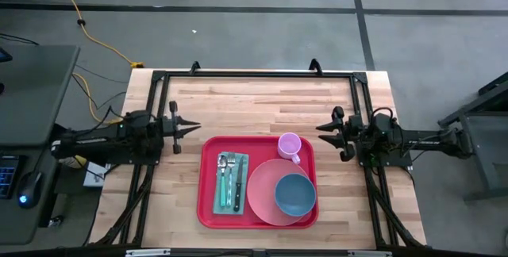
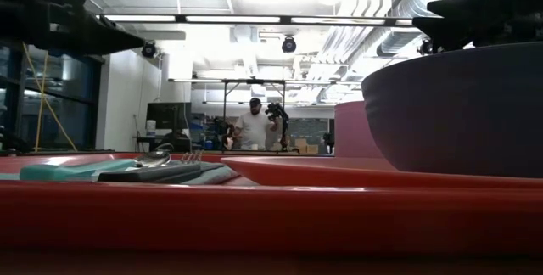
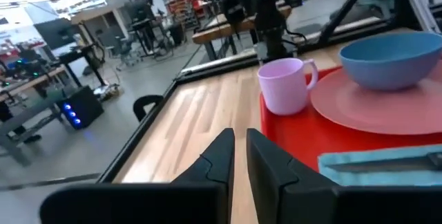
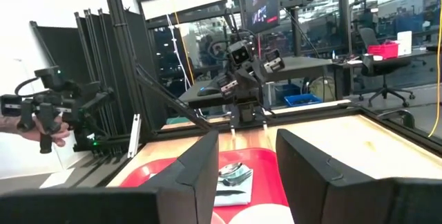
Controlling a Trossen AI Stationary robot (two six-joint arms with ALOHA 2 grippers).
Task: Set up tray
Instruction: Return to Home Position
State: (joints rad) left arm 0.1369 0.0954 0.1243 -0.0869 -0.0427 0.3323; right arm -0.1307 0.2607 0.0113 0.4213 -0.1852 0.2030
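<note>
Tray (image 1: 208, 209) lying on bench (image 1: 238, 106), long side running left to right, between both hands. Left hand (image 1: 193, 128) pinching narrow, empty. Right hand (image 1: 324, 128) partly open, empty. Both hanging equally near tray's far corners.

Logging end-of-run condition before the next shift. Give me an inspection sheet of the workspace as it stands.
Surface: wooden table, carrying the tray.
Job's things: red tray holds a napkin with cutlery, a pink plate under a blue bowl, and a pink mug.
Clutter: nothing seen.
Grippers: left tool nearly shut, right tool open, both off the tray.
Cables: yellow cable on the floor.
Surroundings: desk at left; person far behind.
</note>
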